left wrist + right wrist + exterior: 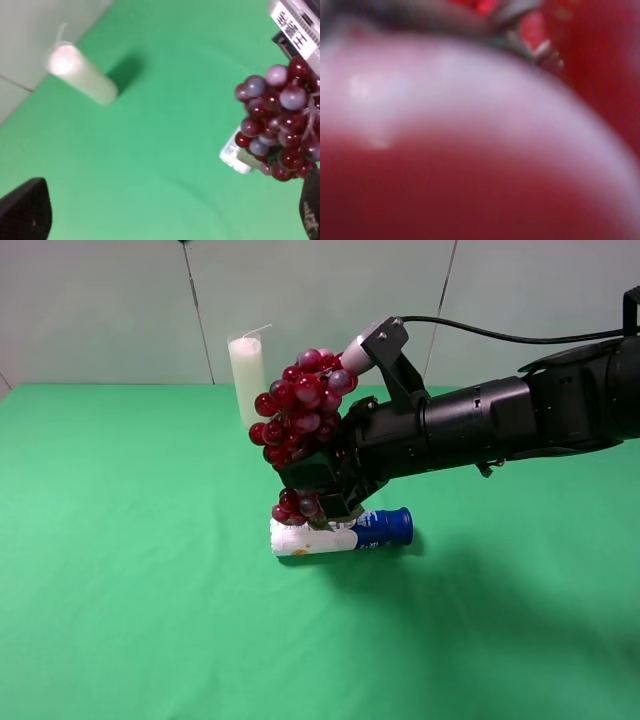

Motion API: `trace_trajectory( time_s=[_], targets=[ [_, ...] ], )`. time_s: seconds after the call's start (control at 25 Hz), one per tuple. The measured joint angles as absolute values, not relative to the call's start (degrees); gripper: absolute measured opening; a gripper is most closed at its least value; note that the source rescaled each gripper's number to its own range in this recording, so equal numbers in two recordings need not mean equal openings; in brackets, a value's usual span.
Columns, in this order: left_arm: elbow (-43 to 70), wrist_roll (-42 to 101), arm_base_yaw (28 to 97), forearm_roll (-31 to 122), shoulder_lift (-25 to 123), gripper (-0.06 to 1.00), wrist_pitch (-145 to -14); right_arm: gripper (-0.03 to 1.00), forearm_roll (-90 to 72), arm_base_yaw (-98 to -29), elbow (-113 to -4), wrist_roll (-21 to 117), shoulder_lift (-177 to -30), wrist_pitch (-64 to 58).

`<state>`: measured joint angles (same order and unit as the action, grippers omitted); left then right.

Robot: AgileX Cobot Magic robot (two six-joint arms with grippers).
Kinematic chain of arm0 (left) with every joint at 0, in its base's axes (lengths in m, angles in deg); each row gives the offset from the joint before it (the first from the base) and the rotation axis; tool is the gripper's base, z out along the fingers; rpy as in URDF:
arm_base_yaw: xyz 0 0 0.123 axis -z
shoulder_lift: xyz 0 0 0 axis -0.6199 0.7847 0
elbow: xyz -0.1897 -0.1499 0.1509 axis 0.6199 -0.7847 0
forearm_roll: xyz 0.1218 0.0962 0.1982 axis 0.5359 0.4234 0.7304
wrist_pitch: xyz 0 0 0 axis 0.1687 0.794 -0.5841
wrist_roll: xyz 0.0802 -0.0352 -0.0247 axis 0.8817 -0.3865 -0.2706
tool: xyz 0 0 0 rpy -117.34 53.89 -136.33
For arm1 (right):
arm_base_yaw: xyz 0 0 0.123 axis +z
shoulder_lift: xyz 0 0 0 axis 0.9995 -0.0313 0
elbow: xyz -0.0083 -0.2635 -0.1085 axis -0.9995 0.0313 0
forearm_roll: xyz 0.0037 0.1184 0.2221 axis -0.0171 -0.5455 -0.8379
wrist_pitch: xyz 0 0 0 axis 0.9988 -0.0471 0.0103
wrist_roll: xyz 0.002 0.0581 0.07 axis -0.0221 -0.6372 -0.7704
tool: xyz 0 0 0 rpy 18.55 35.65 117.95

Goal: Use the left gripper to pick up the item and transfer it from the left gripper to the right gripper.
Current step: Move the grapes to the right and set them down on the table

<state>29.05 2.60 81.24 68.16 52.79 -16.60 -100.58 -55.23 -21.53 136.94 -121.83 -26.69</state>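
dark red-purple, the grape bunch [300, 408] hangs in the air over the middle of the green cloth [120, 620], caught in the right gripper [322, 485], which reaches in from the right on a thick black arm [500, 420] with a cable [500, 335] trailing off it. its jaws are closed onto the middle of the bunch: most of the grapes bulge out above the black fingers and a small knot of them dangles below. that lower knot sits right over the white end of a white-and-blue bottle [345, 531] lying on its side on the cloth; whether they touch i cannot tell. a white candle [246, 380] stands upright behind the bunch, toward the left, near the pale wall [100, 310]. the right wrist view is filled by one blurred red grape [470, 175] pressed close to the lens. the left gripper [168, 212] is spread wide with nothing in it: one black fingertip [25, 212] shows at one lower corner of its wrist view and the other at the opposite corner, only bare cloth between them. from there the bunch [280, 130] shows off to one side, well apart from those fingertips, with the bottle [235, 156] blurred behind it and the candle [82, 76] far across the cloth.
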Motion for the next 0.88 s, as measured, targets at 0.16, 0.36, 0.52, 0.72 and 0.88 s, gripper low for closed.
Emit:
trace_trajectory(
  time_s=[0.16, 0.36, 0.52, 0.72, 0.88],
  targets=[
    [26.2, 0.1, 81.2, 69.3, 48.7, 1.0, -16.6, 0.02, -100.6, -55.2, -21.5, 136.9, -121.8, -26.7],
    [18.2, -4.9, 81.2, 70.0, 42.4, 1.0, -16.6, 0.02, -100.6, -55.2, -21.5, 136.9, -121.8, -26.7],
    [10.4, -9.2, 81.2, 70.1, 35.6, 1.0, -16.7, 0.02, -100.6, -55.2, -21.5, 136.9, -121.8, -26.7],
    [1.9, -14.2, 81.2, 70.1, 26.3, 1.0, -16.8, 0.02, -100.6, -55.2, -21.5, 136.9, -121.8, -26.7],
    [-4.0, -17.5, 81.2, 70.4, 19.4, 1.0, -16.8, 0.02, -100.6, -55.2, -21.5, 136.9, -121.8, -26.7]
  ],
)
